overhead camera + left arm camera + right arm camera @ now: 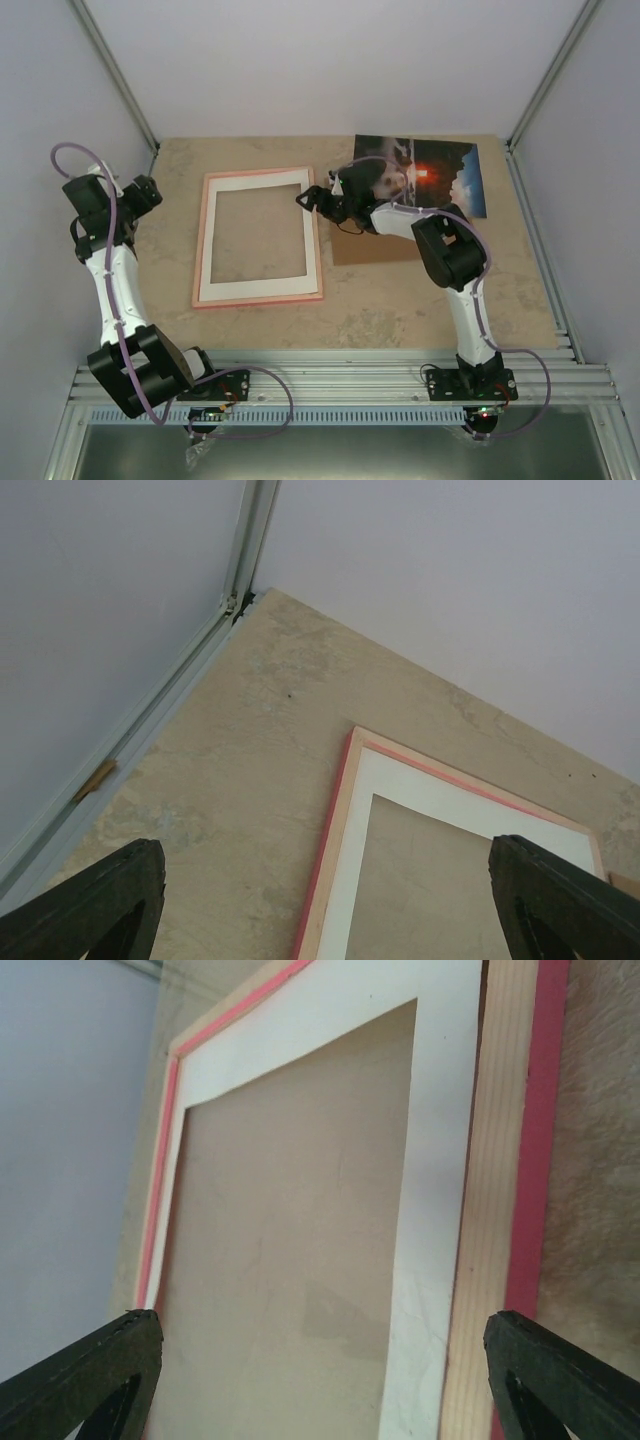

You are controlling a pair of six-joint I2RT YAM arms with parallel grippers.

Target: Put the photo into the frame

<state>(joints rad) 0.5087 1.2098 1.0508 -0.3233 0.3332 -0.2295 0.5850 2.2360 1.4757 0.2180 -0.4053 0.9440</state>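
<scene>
The pink frame point(258, 238) lies flat mid-table with a white mat inside and an open centre. The photo point(440, 172), dark clouds with a red-orange sun, lies picture side up at the back right, partly over a brown cardboard sheet point(372, 248). My right gripper point(306, 199) is open and empty at the frame's upper right corner; its wrist view shows the frame's right edge point(520, 1160) between the fingers point(560, 1380). My left gripper point(150, 190) is open and empty, left of the frame; its wrist view shows the frame's far left corner point(360, 742).
Grey enclosure walls close the table on the left, back and right. A metal rail point(330, 375) runs along the near edge by both arm bases. The right arm's wrist hides part of the photo's left side.
</scene>
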